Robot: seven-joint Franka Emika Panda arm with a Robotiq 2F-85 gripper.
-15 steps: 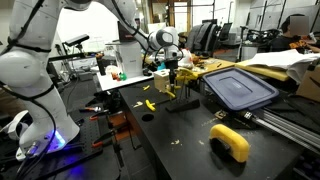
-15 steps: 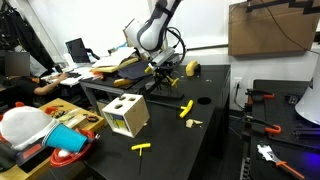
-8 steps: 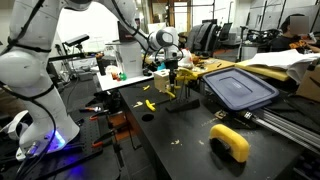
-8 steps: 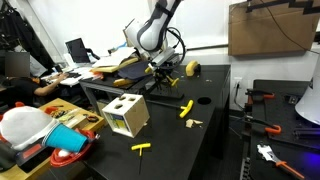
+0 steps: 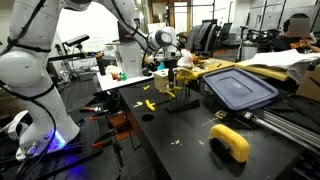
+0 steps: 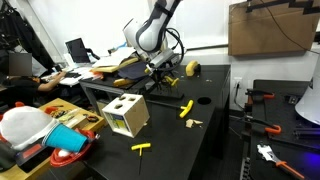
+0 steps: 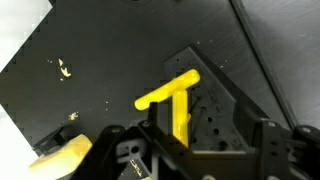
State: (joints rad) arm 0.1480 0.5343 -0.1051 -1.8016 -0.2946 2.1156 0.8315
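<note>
A blue-grey bin lid [image 5: 240, 88] lay near the end effector [image 5: 172, 82]; a wooden box [image 6: 127, 115] and a yellow arch block [image 5: 231, 141] sat well apart from it.

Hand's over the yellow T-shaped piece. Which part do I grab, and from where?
Grip the yellow T-shaped piece by its long stem, coming straight down. It stands upright in the black holder, and the open hand seems to straddle it.
</note>
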